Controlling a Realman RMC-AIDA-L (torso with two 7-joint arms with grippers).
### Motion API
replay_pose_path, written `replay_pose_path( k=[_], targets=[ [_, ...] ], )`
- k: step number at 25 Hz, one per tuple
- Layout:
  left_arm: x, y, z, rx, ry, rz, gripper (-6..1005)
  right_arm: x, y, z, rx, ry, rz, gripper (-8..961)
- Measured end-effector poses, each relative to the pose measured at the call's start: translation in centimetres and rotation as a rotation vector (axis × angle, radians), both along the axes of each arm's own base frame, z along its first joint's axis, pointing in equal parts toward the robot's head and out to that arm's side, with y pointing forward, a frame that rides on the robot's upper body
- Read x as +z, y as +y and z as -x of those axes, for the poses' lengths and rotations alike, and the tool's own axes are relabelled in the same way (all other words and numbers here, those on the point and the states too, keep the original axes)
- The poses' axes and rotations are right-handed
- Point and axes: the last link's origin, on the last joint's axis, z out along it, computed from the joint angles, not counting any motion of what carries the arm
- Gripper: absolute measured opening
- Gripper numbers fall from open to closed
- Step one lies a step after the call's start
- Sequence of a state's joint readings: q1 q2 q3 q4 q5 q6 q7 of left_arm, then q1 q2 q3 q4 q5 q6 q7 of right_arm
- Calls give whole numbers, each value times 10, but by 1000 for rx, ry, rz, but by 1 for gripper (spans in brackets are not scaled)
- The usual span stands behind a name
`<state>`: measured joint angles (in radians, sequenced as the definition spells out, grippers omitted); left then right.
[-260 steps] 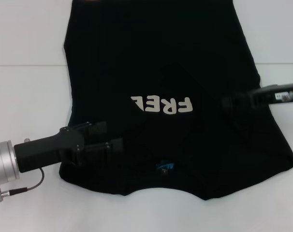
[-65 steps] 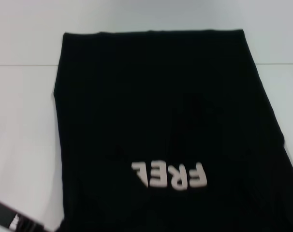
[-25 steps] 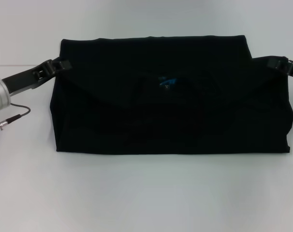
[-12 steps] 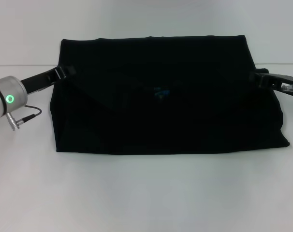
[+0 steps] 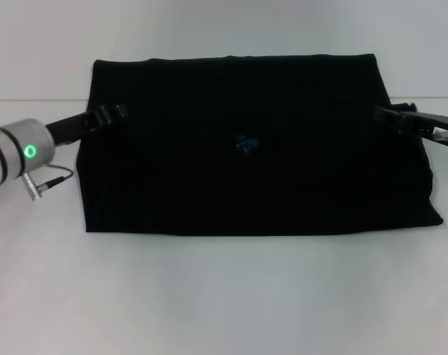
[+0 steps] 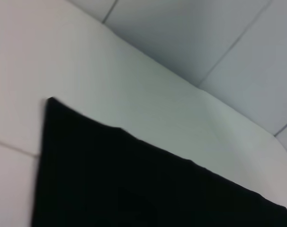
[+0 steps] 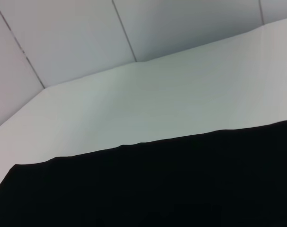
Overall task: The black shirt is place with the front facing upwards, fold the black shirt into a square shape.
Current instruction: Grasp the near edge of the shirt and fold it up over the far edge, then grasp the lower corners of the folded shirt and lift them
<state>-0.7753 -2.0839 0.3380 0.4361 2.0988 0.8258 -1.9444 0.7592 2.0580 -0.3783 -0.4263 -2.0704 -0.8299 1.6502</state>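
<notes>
The black shirt (image 5: 253, 163) lies folded into a wide rectangle on the white table, its small blue neck label (image 5: 246, 142) showing on top near the middle. Its lettering is hidden. My left gripper (image 5: 112, 115) rests over the shirt's left edge near the far corner. At the shirt's right edge, about as far back, sits my right gripper (image 5: 390, 117). The left wrist view shows a far corner of the black shirt (image 6: 134, 184) on the table. The right wrist view shows the far edge of the black shirt (image 7: 157, 184).
White table (image 5: 224, 296) spreads in front of the shirt and on both sides. A grey panelled wall (image 7: 86, 38) rises behind the table's far edge. A cable (image 5: 50, 183) hangs from my left wrist beside the shirt.
The near half of the shirt was folded away over the far half, hiding the letters. In the last second both grippers moved slightly inward over the shirt.
</notes>
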Motion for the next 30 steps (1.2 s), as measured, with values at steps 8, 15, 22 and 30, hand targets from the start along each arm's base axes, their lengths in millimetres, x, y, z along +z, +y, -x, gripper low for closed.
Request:
replay_pose_path(
  k=[8,15,22,30],
  targets=[
    [10,-19,23,37,-59,28,403,17,-20,-12,14,149,-25,515],
    [28,-47,33,5,-170,160,549,30,-46,-20,78,241,40,718],
    [43,-65,34,-31,-171,319,582,3,-89,-2,436,87,328,722],
    [33,-62,35,-61,-47,338,707,-31,-112,2,571,5,404,726]
  ],
)
